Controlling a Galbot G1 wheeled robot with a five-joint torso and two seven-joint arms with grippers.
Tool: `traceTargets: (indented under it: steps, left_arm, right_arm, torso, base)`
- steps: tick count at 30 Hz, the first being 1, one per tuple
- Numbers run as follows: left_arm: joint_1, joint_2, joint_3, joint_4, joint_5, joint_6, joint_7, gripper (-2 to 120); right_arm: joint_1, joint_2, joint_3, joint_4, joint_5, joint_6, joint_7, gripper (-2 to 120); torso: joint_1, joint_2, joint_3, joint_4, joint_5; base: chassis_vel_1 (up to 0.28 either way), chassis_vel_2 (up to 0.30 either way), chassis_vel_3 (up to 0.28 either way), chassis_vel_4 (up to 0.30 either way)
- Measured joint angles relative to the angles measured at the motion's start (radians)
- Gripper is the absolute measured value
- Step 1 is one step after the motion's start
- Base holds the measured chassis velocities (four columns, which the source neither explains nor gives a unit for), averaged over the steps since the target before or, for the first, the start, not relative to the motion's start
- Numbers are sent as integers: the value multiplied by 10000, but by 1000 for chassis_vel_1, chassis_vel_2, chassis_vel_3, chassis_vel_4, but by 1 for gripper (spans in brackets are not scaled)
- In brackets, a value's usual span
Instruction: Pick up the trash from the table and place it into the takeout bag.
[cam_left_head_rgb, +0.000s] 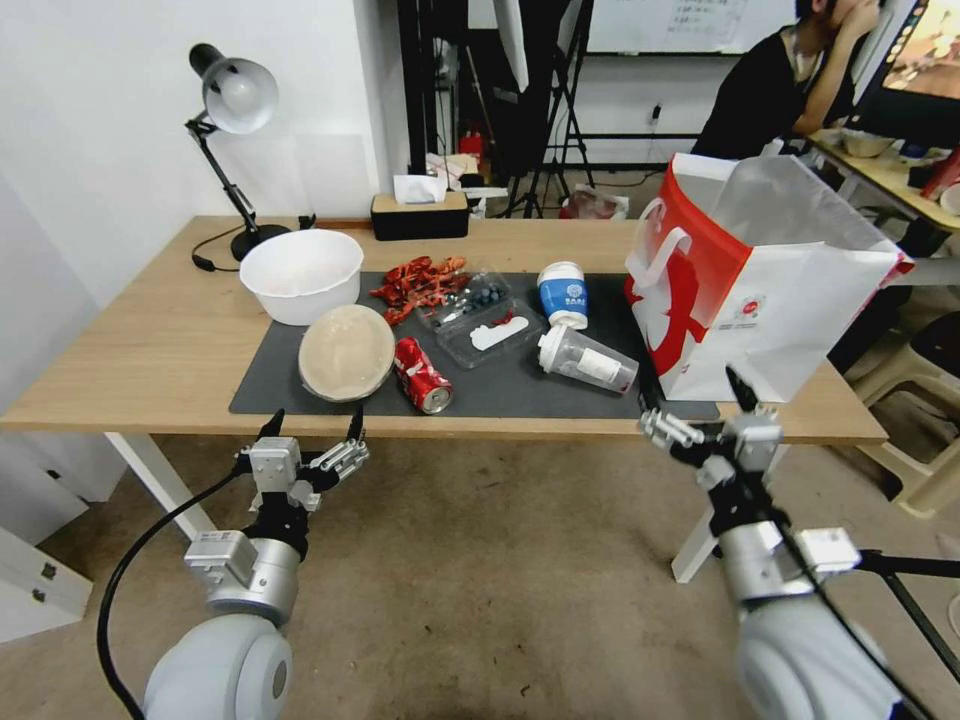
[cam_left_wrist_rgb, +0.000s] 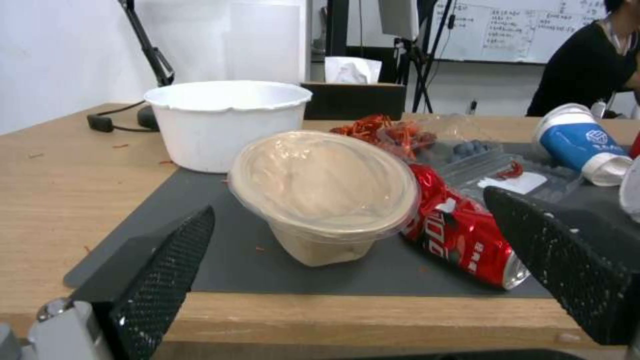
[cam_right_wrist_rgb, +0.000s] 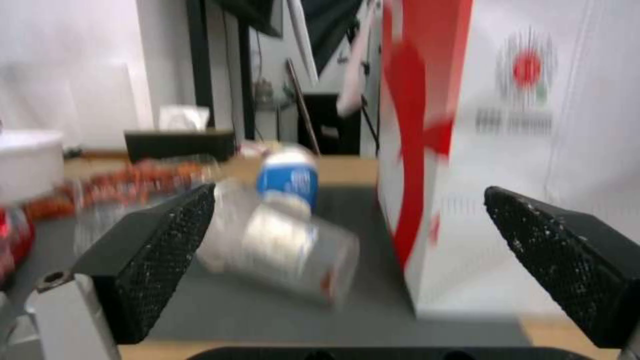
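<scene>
On the dark mat (cam_left_head_rgb: 270, 385) of the table (cam_left_head_rgb: 130, 350) lies the trash. A beige bowl with a clear lid (cam_left_head_rgb: 346, 352) (cam_left_wrist_rgb: 323, 190) touches a crushed red soda can (cam_left_head_rgb: 423, 375) (cam_left_wrist_rgb: 467, 240). A clear lidded cup (cam_left_head_rgb: 588, 360) (cam_right_wrist_rgb: 280, 250) lies on its side. A blue-white paper cup (cam_left_head_rgb: 562, 293) (cam_right_wrist_rgb: 288, 181) is behind it. The takeout bag (cam_left_head_rgb: 760, 290) (cam_right_wrist_rgb: 520, 150) stands open at the table's right end. My left gripper (cam_left_head_rgb: 315, 422) (cam_left_wrist_rgb: 348, 205) hangs open before the table's front edge, facing the beige bowl. My right gripper (cam_left_head_rgb: 692, 395) (cam_right_wrist_rgb: 350, 190) is open, facing the clear cup and the bag.
A white bowl (cam_left_head_rgb: 300, 275) sits at the mat's back left, with red shells (cam_left_head_rgb: 420, 280) and clear plastic trays (cam_left_head_rgb: 480, 320) mid-mat. A desk lamp (cam_left_head_rgb: 235, 110) and a tissue box (cam_left_head_rgb: 420, 212) stand at the back. White stools (cam_left_head_rgb: 920, 440) are at the right.
</scene>
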Motion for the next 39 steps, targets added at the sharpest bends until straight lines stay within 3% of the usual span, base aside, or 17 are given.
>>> traceTargets:
  steps: [12, 20, 27, 32, 36, 39]
  left_arm:
    - [0, 5, 0, 32, -1, -43, -3, 100]
    - [4, 2, -2, 41, -1, -76, -4, 100]
    - [15, -54, 28, 44, 21, -82, -3, 100]
    - [27, -85, 31, 45, 45, -93, -2, 100]
    - [41, -123, 5, 52, 61, -120, -2, 100]
    - [48, -153, -38, 57, 70, -143, -2, 100]
  right_arm:
    - [87, -7, -95, -182, 59, 20, 88, 100]
    - [1185, -532, 48, -76, 830, -878, 1, 100]
    - [2808, -1826, -35, -940, 2806, -1700, -1143, 100]
    - [3743, -2407, -299, -1533, 3450, -2137, -1836, 100]
    - [4772, -2990, -483, -2165, 3886, -3025, -3008, 100]
    - [5427, -3416, -557, -2371, 3938, -4376, -3707, 100]
  torso:
    - [1, 0, 0, -1, 0]
    - [1, -1, 0, 0, 1]
    - [1, -1, 1, 1, 1]
    - [1, -1, 1, 0, -1]
    - [2, -1, 1, 1, -1]
    - [1, -1, 1, -1, 0]
  base:
    - [0, 0, 0, 0]
    - [0, 0, 0, 0]
    - [0, 0, 0, 0]
    - [0, 0, 0, 0]
    - [0, 0, 0, 0]
    - [0, 0, 0, 0]
